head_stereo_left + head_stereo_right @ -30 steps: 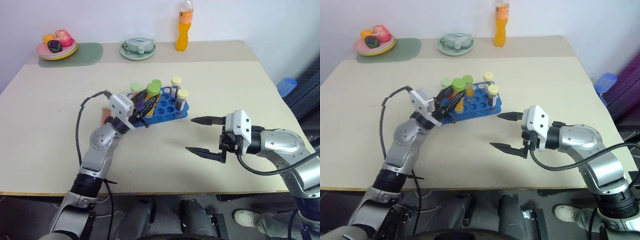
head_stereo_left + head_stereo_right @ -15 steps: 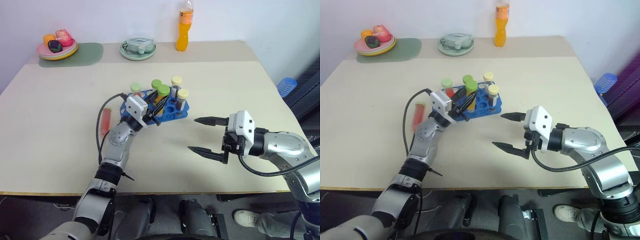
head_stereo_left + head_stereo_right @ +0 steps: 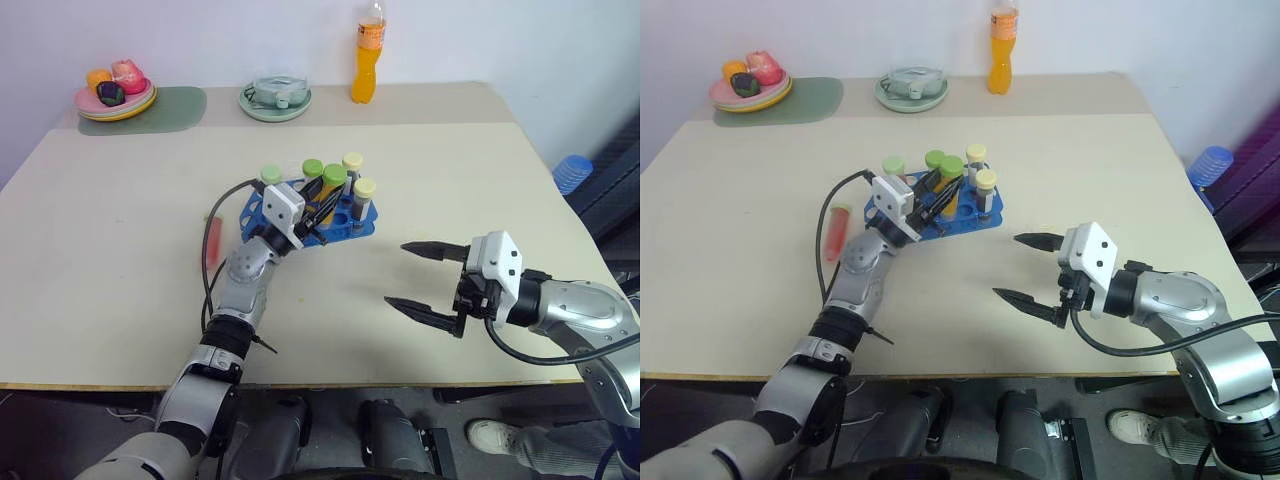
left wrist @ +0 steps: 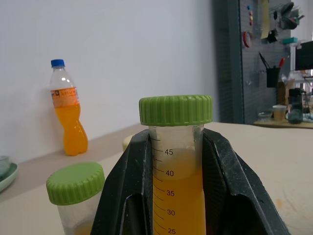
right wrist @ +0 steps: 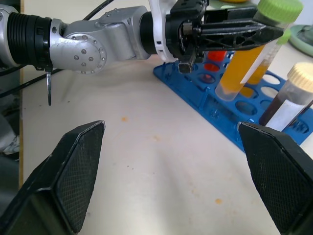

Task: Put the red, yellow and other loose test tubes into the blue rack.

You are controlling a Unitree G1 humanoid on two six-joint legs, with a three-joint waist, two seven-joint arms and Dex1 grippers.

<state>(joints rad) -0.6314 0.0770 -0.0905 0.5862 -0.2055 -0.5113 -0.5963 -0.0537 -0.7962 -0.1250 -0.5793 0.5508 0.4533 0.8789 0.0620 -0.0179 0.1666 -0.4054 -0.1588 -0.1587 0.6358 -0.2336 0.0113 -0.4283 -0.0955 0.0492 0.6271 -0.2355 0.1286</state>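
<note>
Tubes first: the left gripper (image 3: 312, 212) is clamped on a green-capped tube of orange-yellow liquid (image 5: 247, 58), fingers pinching the barrel just under the cap, and it hangs about upright over the blue rack (image 3: 340, 228), its tip at or just above a hole; I cannot tell whether it has entered. The rack sits near the middle of the table (image 3: 100, 290), a little toward the far edge. The right gripper (image 3: 428, 283) waits well apart toward the table's right edge, fingers spread wide, holding nothing.

My guess is these tubes are light, rigid plastic with screw caps, smooth-walled and likely slick, so a firm pinch high on the barrel, as now, looks sensible; the liquid shifts the weight downward, so the tube should hang tip-down and slide into a hole if kept close to upright. If tilted, it could catch the rim.

Counting: four tubes stand in the rack, two with green caps (image 3: 313, 168) and two with cream caps (image 3: 365, 187). One more is in the grip. One red tube (image 3: 213, 240) lies loose on the table just left of the rack, beside the arm's cable. So six in all, one still to be fetched.
</note>
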